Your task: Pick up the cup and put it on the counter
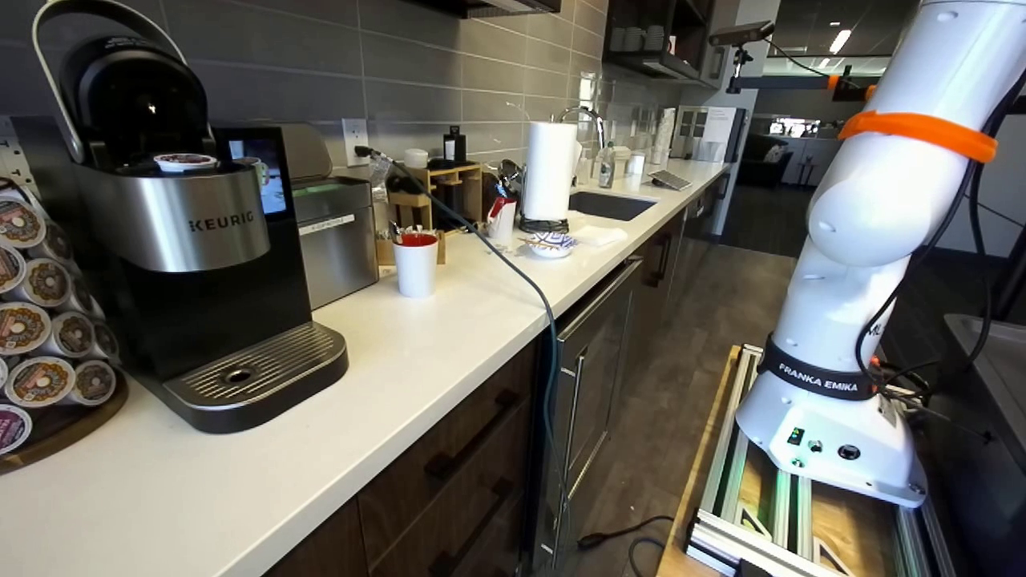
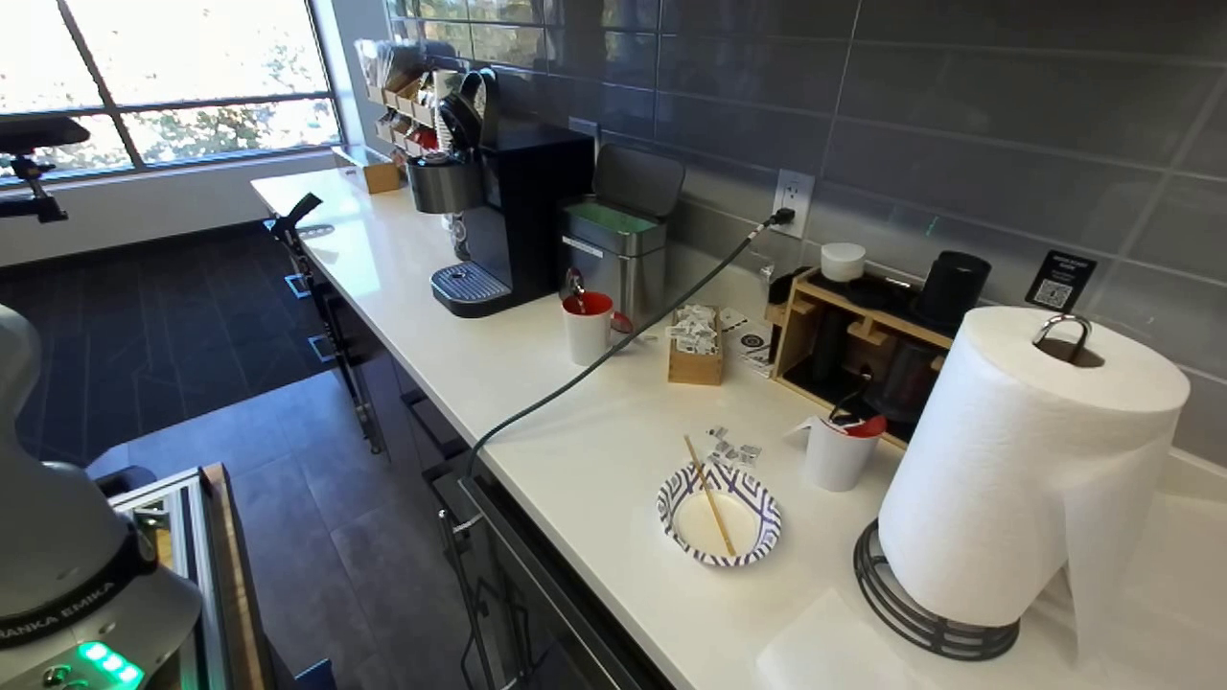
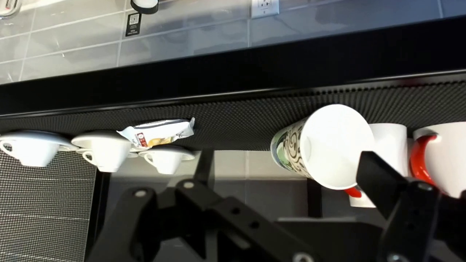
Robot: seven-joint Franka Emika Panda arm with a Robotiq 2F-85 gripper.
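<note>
In the wrist view, which looks upside down, my gripper (image 3: 286, 160) is open at a shelf. A tilted patterned paper cup (image 3: 287, 149) with a white inside stands between the fingers, nearer the right-hand one; I cannot tell whether they touch. Plain white tapered cups with red insides stand on the off-white counter (image 1: 385, 377), which also shows in an exterior view (image 2: 575, 431). One cup is beside the coffee machine (image 1: 417, 271) (image 2: 585, 340); a near-identical cup (image 1: 501, 222) (image 2: 834, 457) is by the paper-towel roll. The gripper is outside both exterior views.
The black mesh shelf (image 3: 233, 116) has a dark front rail (image 3: 182, 80). White cups on saucers (image 3: 109, 149), a snack packet (image 3: 160, 133) and a mug (image 3: 455, 156) are there. The coffee machine (image 1: 208, 216), paper-towel roll (image 1: 549, 172), bowl (image 2: 676, 498) and cord (image 1: 513, 268) are on the counter.
</note>
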